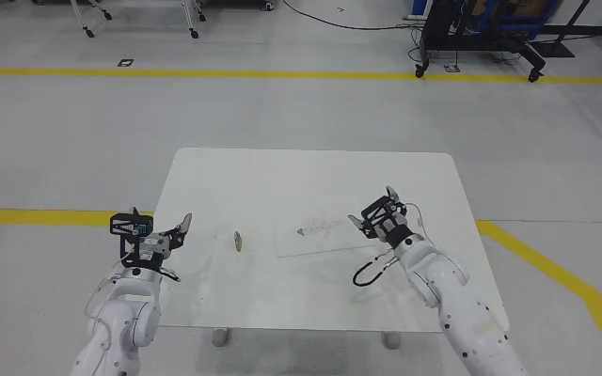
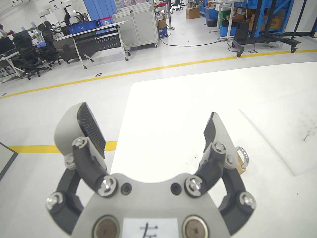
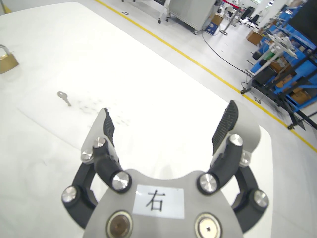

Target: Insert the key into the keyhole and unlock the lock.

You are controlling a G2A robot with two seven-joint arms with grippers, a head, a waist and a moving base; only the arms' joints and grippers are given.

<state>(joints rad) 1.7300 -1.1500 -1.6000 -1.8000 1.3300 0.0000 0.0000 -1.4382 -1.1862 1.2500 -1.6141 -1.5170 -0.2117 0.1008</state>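
Lying apart, right wrist view: key (image 3: 64, 97), brass lock (image 3: 7, 61).

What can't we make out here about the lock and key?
Padlock, top view: too small to tell its orientation.
Padlock, left wrist view: mostly hidden behind a finger of the left gripper.
Padlock, right wrist view: cut off by the picture's edge.
Key teeth: too small in all views.
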